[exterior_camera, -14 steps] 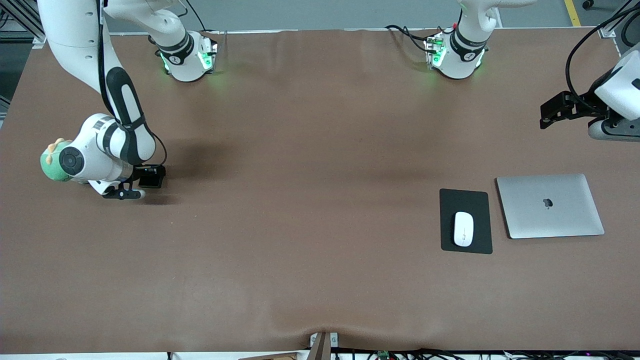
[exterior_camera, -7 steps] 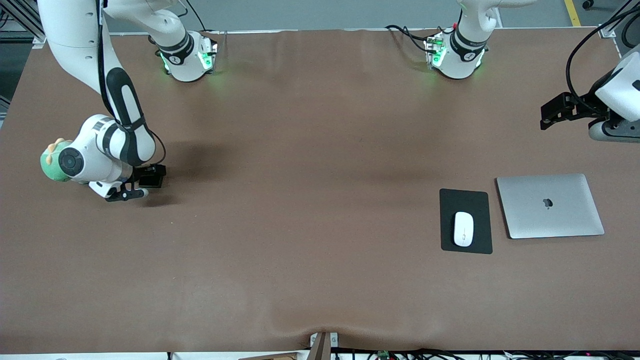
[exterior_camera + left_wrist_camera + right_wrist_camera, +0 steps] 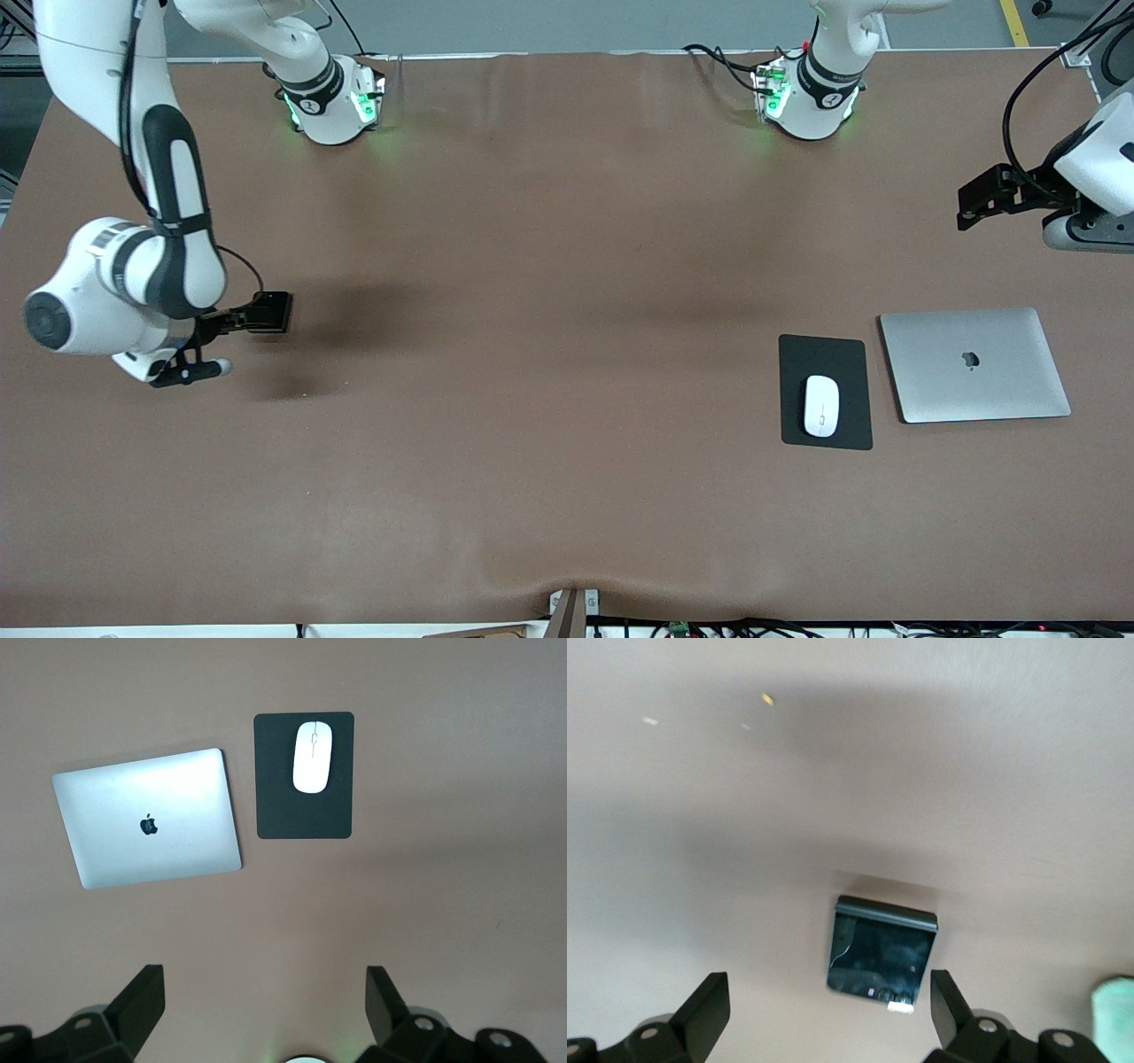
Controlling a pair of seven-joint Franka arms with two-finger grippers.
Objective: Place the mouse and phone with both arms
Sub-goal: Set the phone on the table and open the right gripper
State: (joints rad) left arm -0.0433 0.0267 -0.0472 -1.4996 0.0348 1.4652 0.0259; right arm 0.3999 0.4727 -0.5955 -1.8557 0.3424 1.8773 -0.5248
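The mouse [image 3: 821,406], a small white glossy oval with a thin grey line down its middle, lies on a matte black rectangular mouse pad [image 3: 824,354]. It sits in the half of the pad nearer to the front camera, with its long axis along the pad's long side. A closed silver laptop [image 3: 974,365] with a dark logo on its lid lies flat just beside the mouse pad, toward the left arm's end of the brown cloth-covered table [image 3: 532,354]; a narrow strip of cloth keeps the two apart.

The phone [image 3: 881,957], a small glossy black rounded rectangle, lies on the cloth well apart from the mouse pad, toward the right arm's end of the table. In the front view it shows right beside the right gripper's fingers. The right gripper [image 3: 824,988] hangs over the phone, clear of it, with its jaws spread wide and holding nothing. The edge of a pale green object [image 3: 1116,1014] shows near the phone; what it is cannot be told.

The left arm waits with the left gripper [image 3: 263,983] up in the air over bare cloth near the mouse pad and laptop. Its jaws are also wide apart and empty.
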